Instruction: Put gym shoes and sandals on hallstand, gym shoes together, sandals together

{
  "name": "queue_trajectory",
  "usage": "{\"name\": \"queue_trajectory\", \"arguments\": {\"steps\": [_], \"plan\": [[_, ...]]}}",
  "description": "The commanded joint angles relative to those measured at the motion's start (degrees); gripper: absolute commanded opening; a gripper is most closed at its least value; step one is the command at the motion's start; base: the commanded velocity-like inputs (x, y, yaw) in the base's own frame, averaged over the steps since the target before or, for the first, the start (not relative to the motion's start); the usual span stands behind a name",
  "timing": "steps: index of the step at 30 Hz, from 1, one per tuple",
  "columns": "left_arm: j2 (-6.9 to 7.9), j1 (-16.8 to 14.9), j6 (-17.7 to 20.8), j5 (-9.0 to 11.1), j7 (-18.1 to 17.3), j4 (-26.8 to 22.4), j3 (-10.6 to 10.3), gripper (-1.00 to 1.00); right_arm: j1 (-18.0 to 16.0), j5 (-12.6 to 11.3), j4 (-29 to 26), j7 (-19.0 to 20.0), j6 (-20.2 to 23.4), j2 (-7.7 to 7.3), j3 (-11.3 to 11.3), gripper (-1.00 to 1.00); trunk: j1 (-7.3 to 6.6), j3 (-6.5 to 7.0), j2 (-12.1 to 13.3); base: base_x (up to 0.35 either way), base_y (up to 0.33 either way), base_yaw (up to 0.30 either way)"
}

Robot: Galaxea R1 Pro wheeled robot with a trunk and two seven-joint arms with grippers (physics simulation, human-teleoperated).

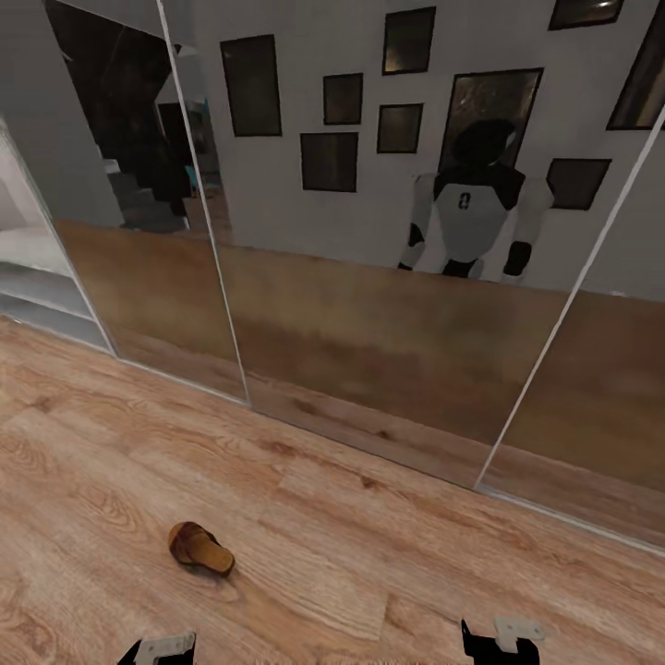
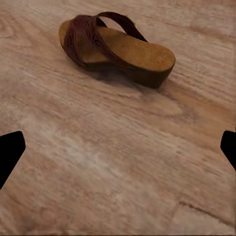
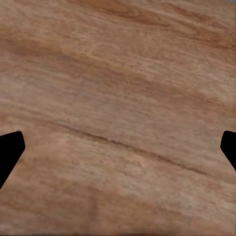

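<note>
While one brown sandal [image 2: 115,46] lies on the corridor floor [image 1: 388,554] just ahead of the left hand [image 2: 118,150], both hands spread empty, its pickup and racking remain undone.

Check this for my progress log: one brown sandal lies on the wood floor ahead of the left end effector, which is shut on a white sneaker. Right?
Not quite. The sandal does lie on the wood floor, ahead of the left end effector, but that end effector is open and holds nothing. The left wrist view shows its fingers spread wide with bare planks between them.
</note>
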Motion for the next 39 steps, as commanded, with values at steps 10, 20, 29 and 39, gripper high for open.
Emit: {"name": "queue_trajectory", "arguments": {"steps": [10, 20, 29, 39], "plan": [[-0.01, -0.1, -0.3, -0.5, -0.2, 0.0, 0.5, 1.00, 0.0, -0.2, 0.1, 0.1, -0.2, 0.00, -0.1, 1.00, -0.03, -0.04, 0.0, -0.073, -0.050, 0.279], [0.03, -0.1, -0.3, -0.5, -0.3, 0.0, 0.5, 1.00, 0.0, -0.2, 0.1, 0.1, -0.2, 0.00, -0.1, 1.00, -0.03, -0.04, 0.0, -0.007, -0.005, 0.279], [0.04, -0.1, -0.3, -0.5, -0.3, 0.0, 0.5, 1.00, 0.0, -0.2, 0.1, 0.1, -0.2, 0.00, -0.1, 1.00, -0.03, -0.04, 0.0, 0.000, 0.000, 0.279], [0.03, -0.1, -0.3, -0.5, -0.3, 0.0, 0.4, 1.00, 0.0, -0.2, 0.1, 0.1, -0.2, 0.00, -0.1, 1.00, -0.03, -0.04, 0.0, 0.000, 0.000, 0.279]]}}
